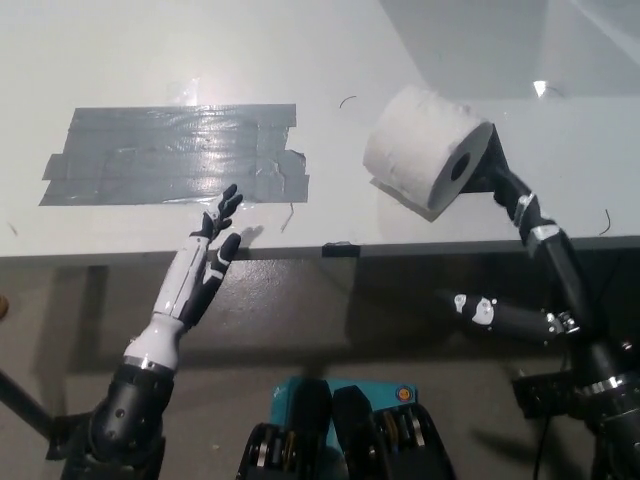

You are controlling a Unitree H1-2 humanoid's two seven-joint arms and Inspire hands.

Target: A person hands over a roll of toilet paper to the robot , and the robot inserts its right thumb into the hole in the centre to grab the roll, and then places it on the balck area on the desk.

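Observation:
A white toilet paper roll (420, 145) lies tilted on the desk at the right, its hole facing the lower right. A dark shape (492, 168) shows just behind that end. My black right hand (565, 285) comes up from the lower right. One finger (522, 205) reaches up to the roll's hole end, and another (490, 312) is spread low under the desk edge. It holds nothing. Whether any finger sits in the hole is not visible. The dark taped area (170, 155) lies on the desk at the left. My white left hand (205, 262) rests open at the desk's front edge.
The white desk (330, 60) fills the upper half, and its front edge (400, 250) crosses the middle of the picture. A small dark clip (338, 247) sits on that edge. Floor and stand legs (545, 390) show below.

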